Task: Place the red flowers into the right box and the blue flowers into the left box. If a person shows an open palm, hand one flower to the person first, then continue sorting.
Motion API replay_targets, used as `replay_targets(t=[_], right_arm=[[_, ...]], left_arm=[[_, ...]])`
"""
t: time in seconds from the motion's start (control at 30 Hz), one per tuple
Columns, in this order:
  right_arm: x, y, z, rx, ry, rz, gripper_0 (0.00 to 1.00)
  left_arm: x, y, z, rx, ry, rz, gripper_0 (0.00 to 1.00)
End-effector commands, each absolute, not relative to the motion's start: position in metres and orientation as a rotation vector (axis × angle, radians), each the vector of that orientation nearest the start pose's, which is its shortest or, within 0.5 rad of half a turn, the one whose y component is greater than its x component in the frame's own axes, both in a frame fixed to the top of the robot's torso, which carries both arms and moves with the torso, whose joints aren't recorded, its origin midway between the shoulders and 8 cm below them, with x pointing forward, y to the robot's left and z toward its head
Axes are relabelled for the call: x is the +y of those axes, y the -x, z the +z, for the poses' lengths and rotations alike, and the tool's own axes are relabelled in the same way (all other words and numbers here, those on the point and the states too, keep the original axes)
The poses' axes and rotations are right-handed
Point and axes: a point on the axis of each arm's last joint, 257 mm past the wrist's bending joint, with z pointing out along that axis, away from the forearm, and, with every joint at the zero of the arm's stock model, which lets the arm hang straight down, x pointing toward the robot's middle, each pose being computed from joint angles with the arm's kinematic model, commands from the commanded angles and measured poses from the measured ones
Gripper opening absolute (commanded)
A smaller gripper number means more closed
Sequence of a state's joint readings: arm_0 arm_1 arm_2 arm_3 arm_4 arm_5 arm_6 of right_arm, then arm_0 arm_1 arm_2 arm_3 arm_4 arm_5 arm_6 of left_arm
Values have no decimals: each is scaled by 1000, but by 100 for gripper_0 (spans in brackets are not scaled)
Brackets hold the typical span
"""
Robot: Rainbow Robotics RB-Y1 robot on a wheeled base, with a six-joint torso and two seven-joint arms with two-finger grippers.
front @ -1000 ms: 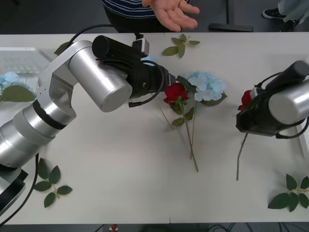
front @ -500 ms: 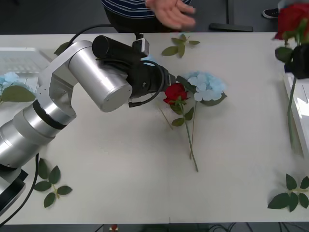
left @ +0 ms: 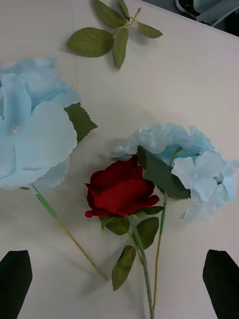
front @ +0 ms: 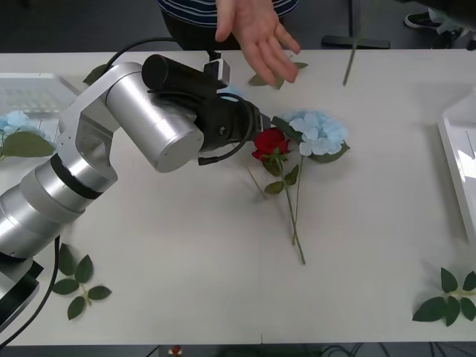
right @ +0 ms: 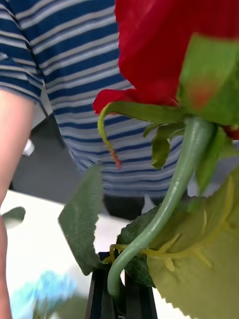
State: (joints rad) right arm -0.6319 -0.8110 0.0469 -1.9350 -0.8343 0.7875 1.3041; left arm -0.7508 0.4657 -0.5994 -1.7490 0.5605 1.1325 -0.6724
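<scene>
Person in a navy-and-white striped shirt point(front: 195, 9) stands at the far edge of the white tabletop point(front: 186, 253), bare open palm point(front: 256, 37) held out over that edge, so the handover comes before more sorting. Right gripper point(right: 116, 294) has its black fingers pinched on the thin green stem of a dark-red artificial rose point(right: 174, 55), bloom up near the striped shirt; the front view catches that dangling stem above the far edge, right of the palm, probably being carried to the hand. Left gripper point(left: 118, 279) hangs with fingers spread wide over mid-table, above a second red rose point(front: 270, 141) lying beside a pale-blue fluffy hydrangea point(front: 320, 132), stems crossing toward the near edge; another pale-blue hydrangea bloom point(left: 32, 134) lies close by. It looks poised to pick while waiting. Shallow white plastic tray, the right box point(front: 454, 163), sits at the right edge; translucent ribbed tray, the left box point(front: 33, 89), at the far left corner with blue blooms point(front: 16, 123) in it. Loose green leaf sprigs point(front: 74, 279) lie along the near edge.
</scene>
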Motion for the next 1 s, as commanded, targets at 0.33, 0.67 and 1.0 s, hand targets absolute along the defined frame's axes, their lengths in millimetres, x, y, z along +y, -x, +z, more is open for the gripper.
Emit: replay_targets(t=[0.33,0.67,1.0], right_arm=[[-125,-626,198,1415,266,276,0],[-98,-638,195,1388,220,232,0],[-98,-638,195,1388,220,232,0]], left_arm=[[-18,-532,-131,2245,-142,-625,100],[-18,-532,-131,2245,-142,-625,100],[-18,-532,-131,2245,-142,-625,100]])
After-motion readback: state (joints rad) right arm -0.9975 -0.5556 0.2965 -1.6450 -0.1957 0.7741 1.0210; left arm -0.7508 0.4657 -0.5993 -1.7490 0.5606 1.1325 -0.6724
